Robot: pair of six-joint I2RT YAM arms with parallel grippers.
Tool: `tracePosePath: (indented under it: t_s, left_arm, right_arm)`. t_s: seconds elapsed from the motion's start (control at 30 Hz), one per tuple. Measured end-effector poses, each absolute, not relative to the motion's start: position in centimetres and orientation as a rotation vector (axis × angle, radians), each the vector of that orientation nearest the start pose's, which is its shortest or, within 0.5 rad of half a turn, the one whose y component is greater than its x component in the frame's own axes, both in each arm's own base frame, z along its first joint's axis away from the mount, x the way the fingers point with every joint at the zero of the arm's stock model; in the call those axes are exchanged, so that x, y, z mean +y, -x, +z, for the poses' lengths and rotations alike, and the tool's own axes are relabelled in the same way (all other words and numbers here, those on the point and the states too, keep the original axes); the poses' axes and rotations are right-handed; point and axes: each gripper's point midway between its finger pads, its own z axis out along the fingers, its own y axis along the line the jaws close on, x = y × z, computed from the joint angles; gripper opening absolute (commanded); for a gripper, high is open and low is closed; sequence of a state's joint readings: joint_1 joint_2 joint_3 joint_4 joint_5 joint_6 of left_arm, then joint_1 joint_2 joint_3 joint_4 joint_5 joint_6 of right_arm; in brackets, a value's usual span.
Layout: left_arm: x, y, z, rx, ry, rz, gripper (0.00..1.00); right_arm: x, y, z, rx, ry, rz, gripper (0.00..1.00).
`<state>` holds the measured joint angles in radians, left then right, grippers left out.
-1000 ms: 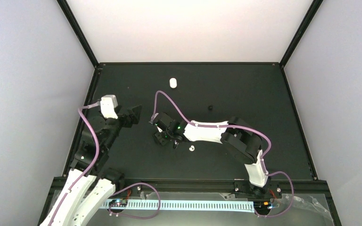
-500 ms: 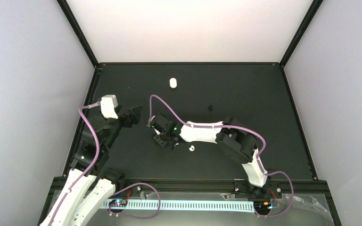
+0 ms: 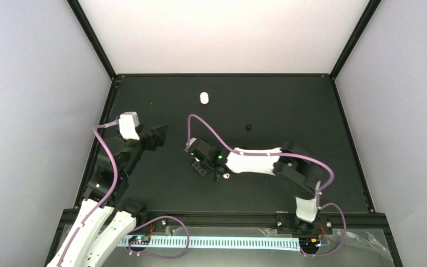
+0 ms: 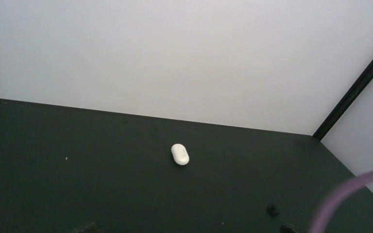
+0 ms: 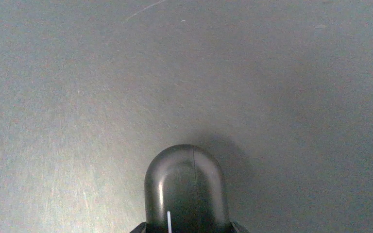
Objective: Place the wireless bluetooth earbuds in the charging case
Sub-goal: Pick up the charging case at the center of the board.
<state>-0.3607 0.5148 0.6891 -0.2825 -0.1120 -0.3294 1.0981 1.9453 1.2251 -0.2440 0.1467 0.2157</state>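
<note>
Status: nothing is in yet, as far as we can see. The smooth white oval plastic charging case [image 3: 203, 98] sits alone at the far middle of the matte black table [image 3: 311, 111]. Its lid looks down, and it is well apart from both arms.

- One tiny glossy white earbud [image 3: 226, 176] lies near the table's centre, just right of the right gripper [image 3: 213, 170]. We can't tell if they touch.
- A small black speck [image 3: 248, 127] lies right of centre, between that bud and the case. We take it for a black earbud, but it is too small to confirm.
- We can't find the other buds.

Right gripper: low over the table. Its wrist view shows only a dark rounded object between the fingertips, with a thin white sliver on it. We can't tell whether the jaws are apart or clamped, or whether anything is held.

Left gripper [image 3: 158, 136]: jaws wide apart, empty, raised at the left, its camera facing the case.

Left to do, by our read: open the case, pick up each bud, seat them.

Writing: no brand, label or text is readable anywhere.
</note>
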Motion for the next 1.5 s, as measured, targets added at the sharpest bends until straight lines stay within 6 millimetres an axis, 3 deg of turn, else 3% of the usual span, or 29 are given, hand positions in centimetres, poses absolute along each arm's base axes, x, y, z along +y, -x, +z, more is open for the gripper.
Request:
tracePosePath:
  t_s: [0.1,0.3,0.4,0.7,0.87,1.03,1.17,1.33,1.5]
  left_arm:
    - [-7.6,-25.5,31.7,1.7,0.058,-0.425,0.99]
    - [-8.2,-25.7,31.0,1.722,0.039,-0.444,0.99]
    - [-8.8,-25.6,31.1,1.715,0.014,-0.482,0.99]
    - [-14.3,-24.4,31.2,1.677,-0.207,-0.76,0.99]
    - [-17.8,-23.4,30.7,1.692,-0.357,-0.913,0.98]
    - [-20.6,-22.5,29.1,1.754,-0.46,-1.045,0.98]
    - [-21.7,-21.8,28.6,1.791,-0.471,-1.148,0.98]
    - [-22.2,-20.8,29.8,1.767,-0.471,-1.256,0.97]
    - [-22.6,-19.5,30.8,1.737,-0.495,-1.327,0.96]
  right_arm:
    - [38.9,-23.4,7.1,2.286,0.988,0.338,0.4]
    - [34.4,-22.4,16.4,2.079,0.824,0.451,0.41]
    - [32.4,-21.8,19.5,2.001,0.765,0.49,0.41]
    - [28.3,-20.8,25.2,1.846,0.691,0.505,0.41]
    - [27.2,-20.6,26.8,1.795,0.678,0.492,0.4]
    - [26.9,-20.3,27.2,1.767,0.694,0.466,0.4]
    - [27.7,-19.0,27.2,1.734,0.756,0.447,0.4]
    - [28.8,-17.2,27.1,1.681,0.854,0.397,0.4]
    - [29.5,-16.7,26.4,1.65,0.924,0.321,0.4]
